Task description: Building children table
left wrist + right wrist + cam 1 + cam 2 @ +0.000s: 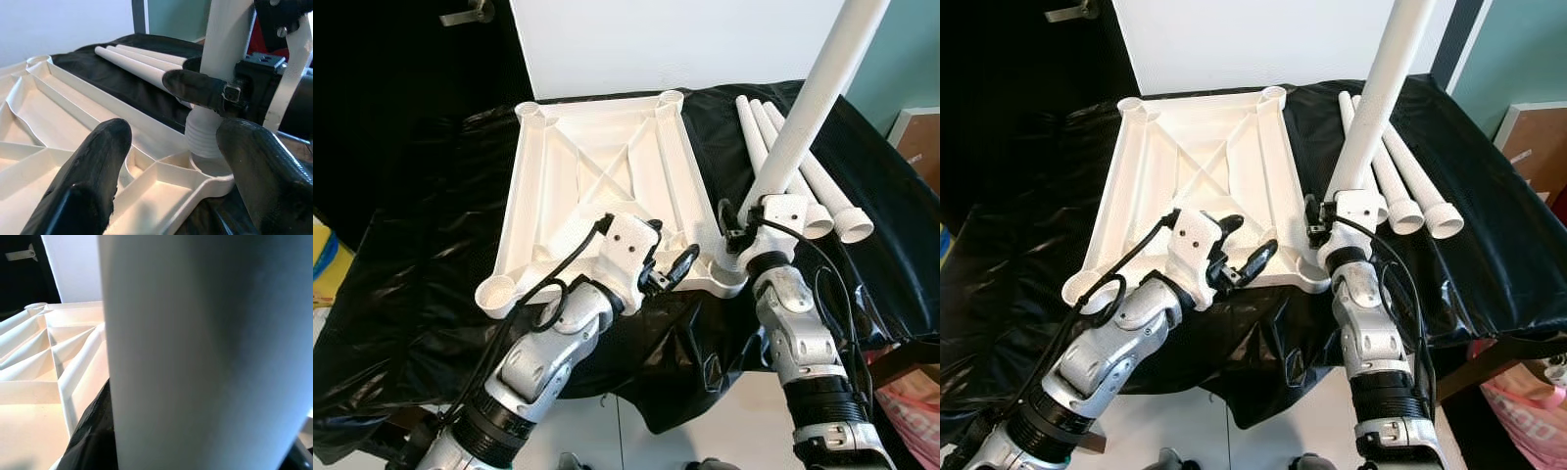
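A white ribbed table top (597, 166) lies upside down on a black cloth (431, 215). My right gripper (736, 230) is shut on a long white leg (808, 108) near its lower end. The leg stands almost upright, its ridged end (205, 139) sitting at the round socket (210, 169) of the near right corner. My left gripper (171, 142) hovers open just over the table top's near edge, beside that corner, with nothing between its fingers (102, 161). One right finger (195, 88) crosses the leg in the left wrist view. In the right wrist view the leg (195, 352) is very close.
Three more white legs (832, 201) lie side by side on the cloth to the right of the table top. A white panel stands behind it. A cardboard box (920, 137) is at the far right and a pink bag (911, 411) lies on the floor near my right arm.
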